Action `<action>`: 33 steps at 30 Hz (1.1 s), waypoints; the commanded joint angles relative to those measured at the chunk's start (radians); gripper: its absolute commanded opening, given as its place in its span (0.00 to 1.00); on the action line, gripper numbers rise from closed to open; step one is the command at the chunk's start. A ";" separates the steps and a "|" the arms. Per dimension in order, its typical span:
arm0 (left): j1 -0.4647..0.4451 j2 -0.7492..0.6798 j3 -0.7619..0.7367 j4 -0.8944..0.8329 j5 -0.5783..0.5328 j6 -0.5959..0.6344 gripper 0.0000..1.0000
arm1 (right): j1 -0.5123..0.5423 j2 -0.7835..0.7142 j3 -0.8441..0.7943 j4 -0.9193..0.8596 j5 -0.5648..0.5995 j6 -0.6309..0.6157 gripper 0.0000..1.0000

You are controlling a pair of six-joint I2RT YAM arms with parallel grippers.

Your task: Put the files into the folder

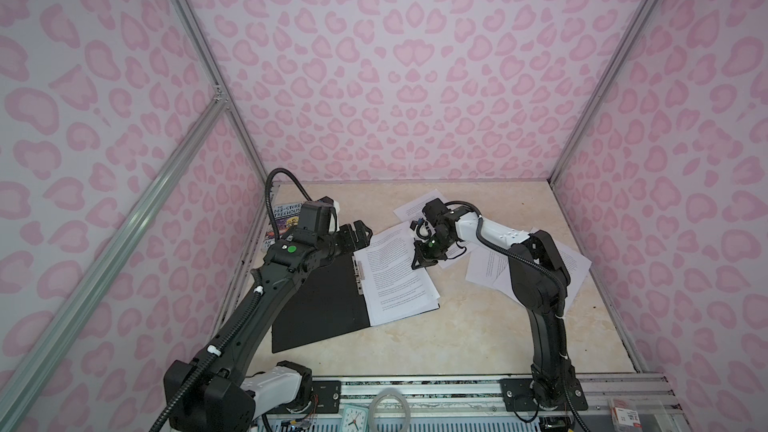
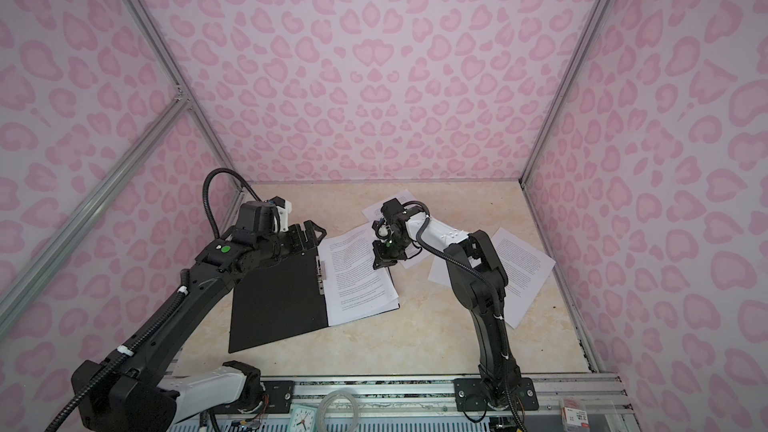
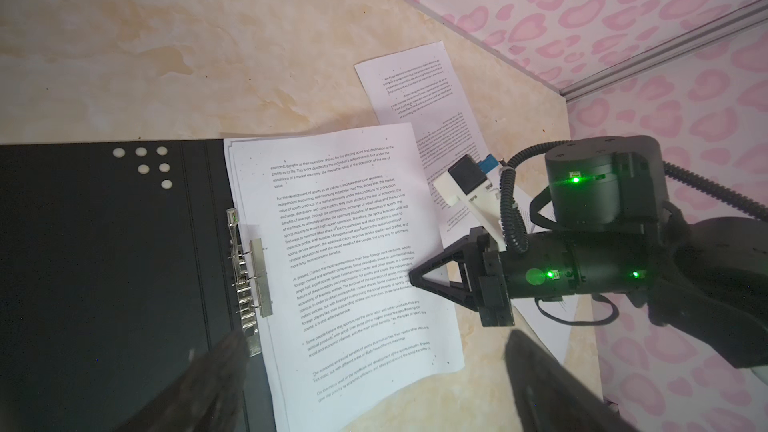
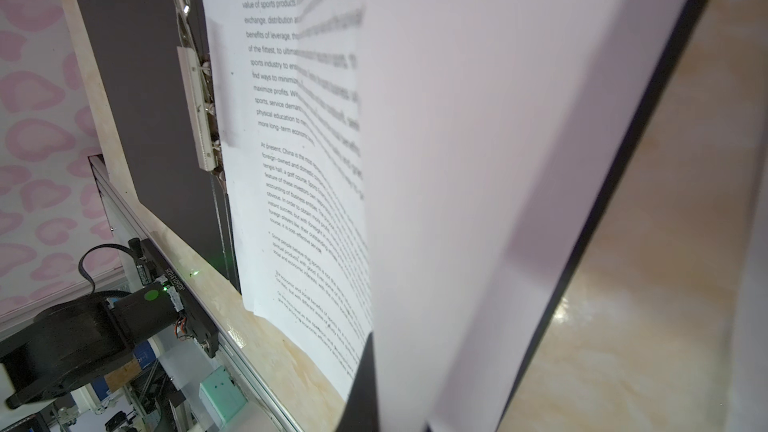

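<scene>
Folder: a thin folder [image 1: 320, 309] [image 2: 274, 305] lies open, black inside up, at 8 o'clock on the beige marbled tabletop [image 1: 457, 338].
Files: the files, white paper sheets printed with black text, sit stacked [image 1: 395, 280] [image 3: 345, 243] on the folder's right half, beside its metal clip strip [image 3: 257, 276]. More loose sheets lie at 3 o'clock [image 1: 490, 272] and 12 o'clock [image 1: 415, 205].
Right gripper: right gripper [image 1: 415, 265] [image 3: 415, 280] has its jaws closed on the top sheet at the stack's 3 o'clock edge.
Left gripper: left gripper [image 1: 361, 236] has its jaws spread wide with nothing between them, above the folder's 12 o'clock edge.
Book: a colourful paperback book [image 1: 286, 218] sits at 9 o'clock, partly hidden.
</scene>
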 commanded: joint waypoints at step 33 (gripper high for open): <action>-0.001 0.055 0.021 0.000 -0.012 0.011 0.98 | 0.017 0.017 -0.010 0.016 -0.046 0.039 0.13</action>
